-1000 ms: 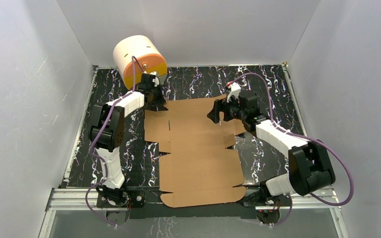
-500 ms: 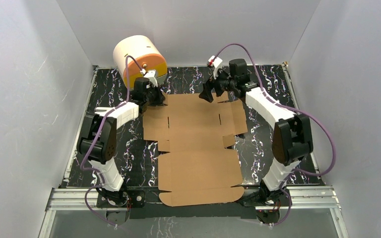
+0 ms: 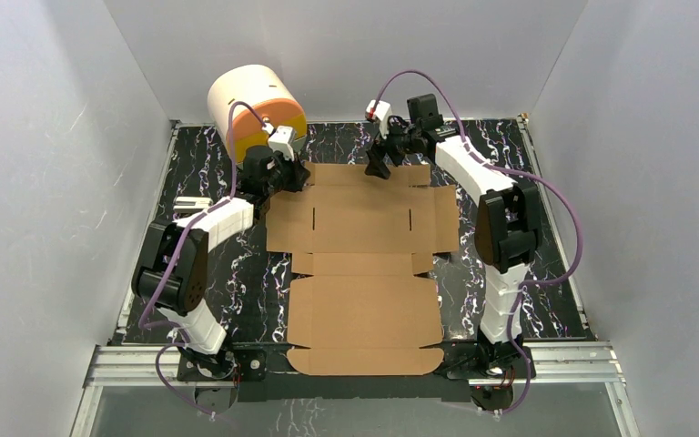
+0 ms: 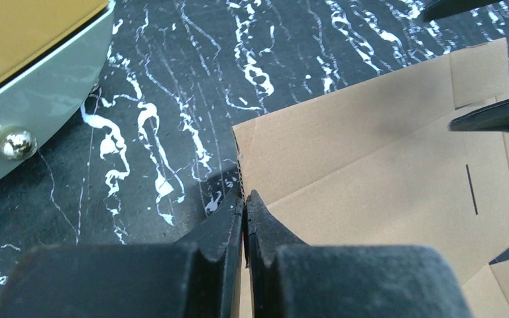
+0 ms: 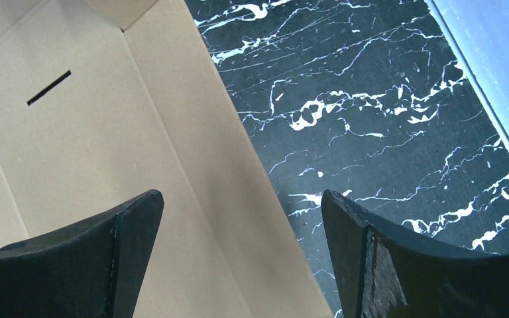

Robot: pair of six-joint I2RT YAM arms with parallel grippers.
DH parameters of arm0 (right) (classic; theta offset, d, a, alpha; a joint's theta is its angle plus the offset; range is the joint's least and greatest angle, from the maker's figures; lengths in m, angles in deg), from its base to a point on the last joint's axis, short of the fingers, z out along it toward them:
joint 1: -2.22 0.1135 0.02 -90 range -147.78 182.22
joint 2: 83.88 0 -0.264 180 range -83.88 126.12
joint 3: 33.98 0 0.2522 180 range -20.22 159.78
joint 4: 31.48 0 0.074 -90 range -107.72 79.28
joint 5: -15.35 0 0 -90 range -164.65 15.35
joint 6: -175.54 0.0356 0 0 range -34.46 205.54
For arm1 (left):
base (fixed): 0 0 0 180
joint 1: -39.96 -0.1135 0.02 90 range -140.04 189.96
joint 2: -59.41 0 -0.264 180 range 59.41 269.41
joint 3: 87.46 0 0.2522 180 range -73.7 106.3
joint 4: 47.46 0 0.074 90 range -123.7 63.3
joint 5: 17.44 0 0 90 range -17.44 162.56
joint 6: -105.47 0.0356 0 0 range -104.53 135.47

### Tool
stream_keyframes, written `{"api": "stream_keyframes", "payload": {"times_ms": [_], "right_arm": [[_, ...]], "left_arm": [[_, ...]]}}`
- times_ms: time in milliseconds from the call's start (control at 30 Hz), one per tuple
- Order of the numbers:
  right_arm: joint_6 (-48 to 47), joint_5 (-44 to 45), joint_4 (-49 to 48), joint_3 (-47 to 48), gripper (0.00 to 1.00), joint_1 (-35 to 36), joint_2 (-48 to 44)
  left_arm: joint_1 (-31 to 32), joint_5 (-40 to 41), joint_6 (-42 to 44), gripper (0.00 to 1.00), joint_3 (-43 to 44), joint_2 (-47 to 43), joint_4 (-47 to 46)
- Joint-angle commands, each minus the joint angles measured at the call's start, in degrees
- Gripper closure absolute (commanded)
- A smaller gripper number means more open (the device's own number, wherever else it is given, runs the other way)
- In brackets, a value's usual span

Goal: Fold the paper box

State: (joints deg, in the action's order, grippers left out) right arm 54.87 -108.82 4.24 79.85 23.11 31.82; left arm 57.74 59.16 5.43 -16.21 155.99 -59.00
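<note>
Top external view: the paper box [image 3: 364, 273], a flat die-cut brown sheet not yet folded, lies with only its near part on the black marbled table [image 3: 546, 273] between the two arms, reaching from just in front of their bases to the far half. Over the last second it has slid a little away from the bases and squared up, its far edge now parallel to the back wall. The left gripper [image 4: 245, 199] is pinched tight on the sheet's far-left corner edge, just beside the cream cabinet [image 3: 255, 105]. The right gripper [image 5: 238, 195] has swung from above the sheet's right side to its far edge, jaws spread wide and holding nothing, one finger over cardboard, the other over bare table. This looks like positioning, with creasing of the flaps yet to begin.
</note>
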Motion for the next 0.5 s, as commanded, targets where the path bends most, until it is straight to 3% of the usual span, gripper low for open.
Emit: {"api": "stream_keyframes", "payload": {"times_ms": [0, 133, 300, 467], "right_arm": [[-5.6, -3.1, 5.5, 3.1, 0.01, -0.4, 2.0], [-7.7, -4.2, 9.0, 5.4, 0.02, -0.5, 4.2], [-10.4, -7.6, 12.5, 7.7, 0.18, -0.7, 5.9], [-12.7, -9.2, 16.8, 10.1, 0.53, -0.7, 6.0]], "left_arm": [[0.7, -3.7, 2.9, 1.00, -1.2, -5.5, -5.2], [1.1, -4.9, 3.1, 1.00, -2.7, -7.3, -7.1], [1.3, -4.9, 3.4, 1.00, -4.0, -8.8, -8.0], [1.3, -4.3, 3.2, 1.00, -4.5, -8.7, -8.2]]}}
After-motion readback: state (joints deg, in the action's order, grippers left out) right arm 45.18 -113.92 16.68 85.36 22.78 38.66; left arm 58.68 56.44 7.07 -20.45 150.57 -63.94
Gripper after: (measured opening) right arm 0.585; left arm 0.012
